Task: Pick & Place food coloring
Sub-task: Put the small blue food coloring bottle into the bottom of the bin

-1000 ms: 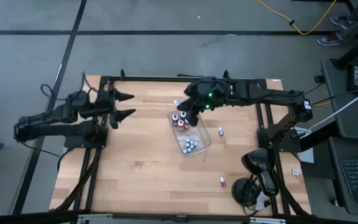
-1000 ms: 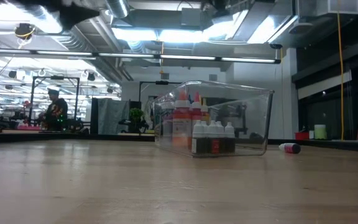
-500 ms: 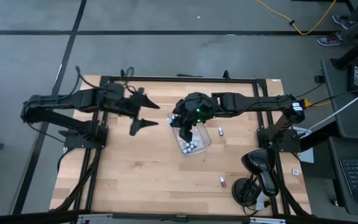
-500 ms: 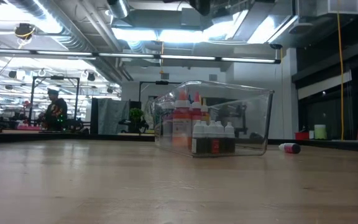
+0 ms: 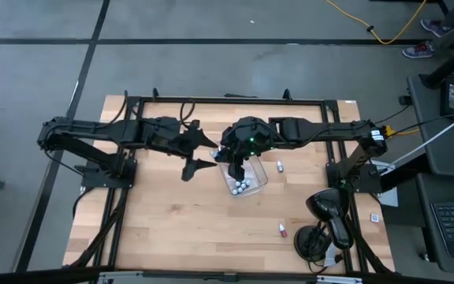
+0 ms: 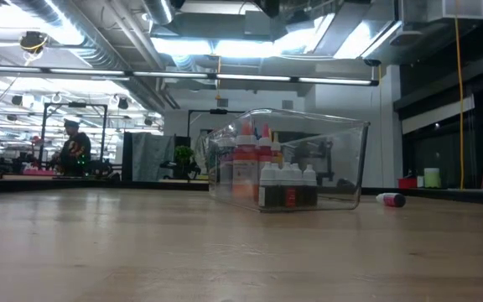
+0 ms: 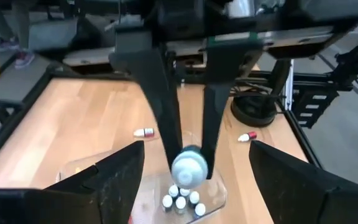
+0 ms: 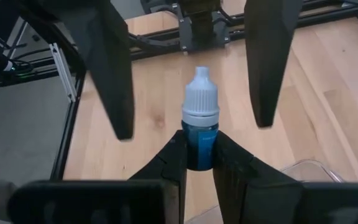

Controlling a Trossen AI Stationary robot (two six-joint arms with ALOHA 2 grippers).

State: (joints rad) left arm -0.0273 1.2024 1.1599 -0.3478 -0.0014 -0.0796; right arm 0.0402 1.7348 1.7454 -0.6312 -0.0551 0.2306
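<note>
My right gripper [image 5: 235, 164] hangs over the clear tray [image 5: 252, 178] and is shut on a blue food coloring bottle [image 8: 201, 140] with a light cap [image 8: 201, 96]. My left gripper [image 5: 205, 155] is open just left of the tray, facing the right gripper, its fingers [image 8: 114, 68] standing on either side of the cap without touching it. Several light-capped bottles [image 5: 240, 187] stand upright in the tray [image 6: 342, 143]; red ones [image 6: 246, 172] show in the low view. One loose bottle [image 5: 280, 166] lies right of the tray, another [image 5: 282, 229] nearer the near edge. My right gripper pinches the bottle by its blue body [image 8: 200, 134] between the two fingers [image 8: 169, 158]. The bottle lies along the fingers, its cap [image 7: 189, 168] sticking out beyond their ends toward the left gripper. It is lifted clear above the tray.
The black frame rails [image 5: 227, 99] run around the wooden table [image 5: 172, 229]. A dark device with cables [image 5: 325, 217] sits at the near right corner. Bare wood lies on the near side of the tray. A person [image 6: 74, 147] shows far off in the room.
My left gripper has swung from the table's left side toward the tray and stands open next to the right gripper. My right gripper came from the far side toward the near edge to above the tray in the first half second, then held still.
</note>
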